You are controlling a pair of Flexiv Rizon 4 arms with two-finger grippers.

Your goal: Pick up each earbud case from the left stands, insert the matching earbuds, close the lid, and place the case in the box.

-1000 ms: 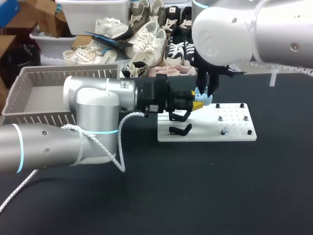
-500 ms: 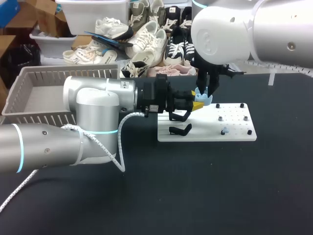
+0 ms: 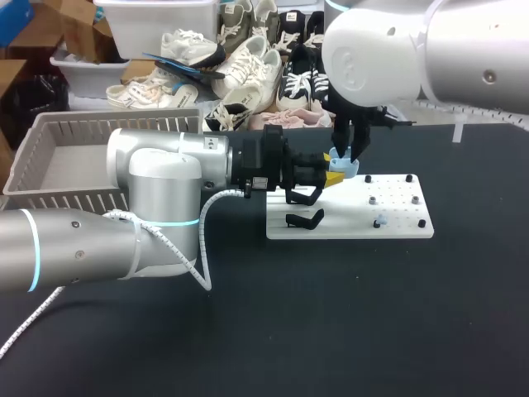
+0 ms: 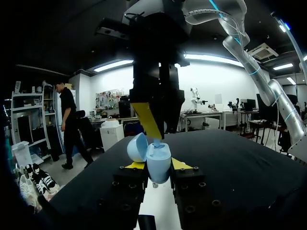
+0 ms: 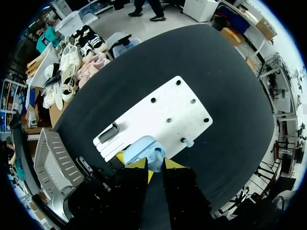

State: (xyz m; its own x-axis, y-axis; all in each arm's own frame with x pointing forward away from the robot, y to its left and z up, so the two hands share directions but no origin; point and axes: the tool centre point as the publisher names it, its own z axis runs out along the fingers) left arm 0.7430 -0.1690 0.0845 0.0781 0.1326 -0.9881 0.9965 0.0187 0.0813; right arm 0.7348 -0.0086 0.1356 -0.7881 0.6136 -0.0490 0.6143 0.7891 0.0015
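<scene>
The left gripper (image 4: 158, 166) is clamped on the light blue earbud case (image 4: 159, 160), its two yellow tips pressing the case from either side. It holds the case upright above the near end of the white board (image 5: 165, 112), clear of the board's surface. The lid (image 4: 137, 146) of the case stands open and leans to one side. The right gripper (image 5: 154, 164) comes straight down from above, with its yellow tips at the open mouth of the case. It is clasping something there, but just what cannot be told, since the spot is hidden by the case and the tips themselves. In the head view the left arm reaches across from the left, and the right arm drops in from the upper right. On the board an empty black stand (image 3: 305, 219) sits just below the held case. A small pale blue earbud (image 5: 187, 142) rests on a peg further along the board. The grey slatted box (image 3: 99, 122) stands well apart on the dark table (image 3: 372, 314), behind the left arm.
</scene>
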